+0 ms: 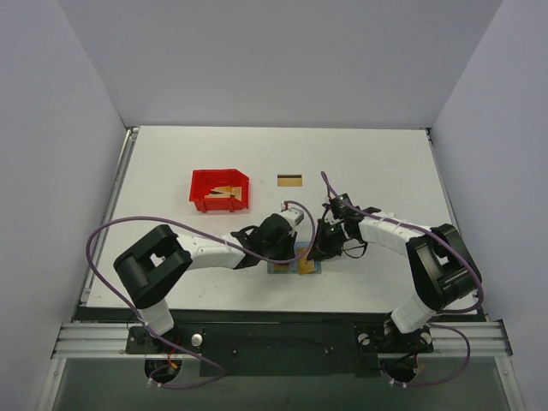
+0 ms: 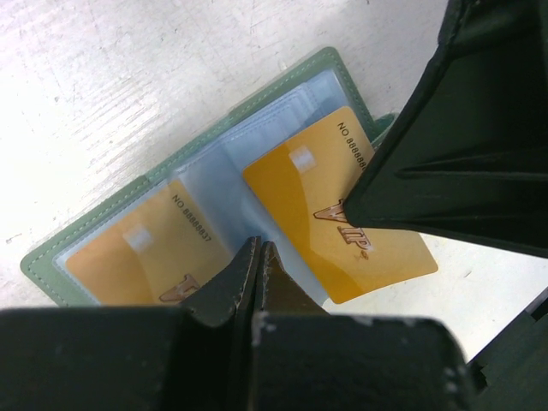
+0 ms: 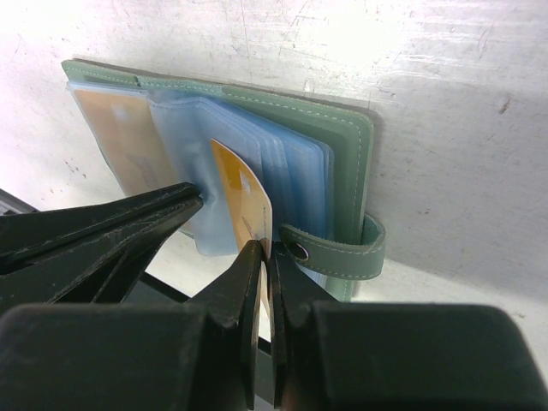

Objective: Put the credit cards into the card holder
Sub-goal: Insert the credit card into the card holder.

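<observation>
Where lettering shows, one credit card (image 2: pixel 330 214) reads "VIP".

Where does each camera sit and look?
Top external: above and behind, looking down at the table; both arms show.
Left wrist: on the left arm, over the open card holder; shut left gripper shows.
Right wrist: on the right arm, facing its snap tab; right gripper pinches a credit card.
Both wrists see the card holder.
</observation>
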Controlling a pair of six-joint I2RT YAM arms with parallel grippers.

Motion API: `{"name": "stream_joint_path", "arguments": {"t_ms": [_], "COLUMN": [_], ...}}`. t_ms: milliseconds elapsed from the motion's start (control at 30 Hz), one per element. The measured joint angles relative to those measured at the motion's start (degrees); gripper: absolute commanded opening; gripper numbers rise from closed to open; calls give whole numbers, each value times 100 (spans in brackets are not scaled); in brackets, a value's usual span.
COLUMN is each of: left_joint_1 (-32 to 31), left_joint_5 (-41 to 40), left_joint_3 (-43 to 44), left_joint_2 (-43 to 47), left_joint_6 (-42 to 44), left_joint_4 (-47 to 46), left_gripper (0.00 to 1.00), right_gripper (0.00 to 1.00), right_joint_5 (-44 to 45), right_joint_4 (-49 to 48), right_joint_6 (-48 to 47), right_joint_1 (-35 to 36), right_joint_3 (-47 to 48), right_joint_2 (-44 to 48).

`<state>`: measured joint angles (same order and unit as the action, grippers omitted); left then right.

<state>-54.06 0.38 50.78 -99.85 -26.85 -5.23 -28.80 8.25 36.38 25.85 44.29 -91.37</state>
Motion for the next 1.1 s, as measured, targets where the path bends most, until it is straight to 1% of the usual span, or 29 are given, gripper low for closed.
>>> {"name": "stream_joint_path", "arguments": {"t_ms": [500,867,1100], "left_joint_1": [4,4,4], "left_joint_5": [-57,-83,-98], "left_joint_3": [-186,-282,-350], "left_joint_2": [37,50,70], "left_joint_6": [-127,-188,-258], "left_joint_4": [-170,-278,-365], "left_gripper": [0,0,0], "right_gripper": [0,0,0], "right_joint_5": [24,608,772], "right_joint_4": [-2,-31,13], "right_joint_6": [-4,-68,-68], "right_joint_1": [2,-4,-81], "right_joint_3": [0,-61,-155], "right_joint_2": [85,658,804]}}
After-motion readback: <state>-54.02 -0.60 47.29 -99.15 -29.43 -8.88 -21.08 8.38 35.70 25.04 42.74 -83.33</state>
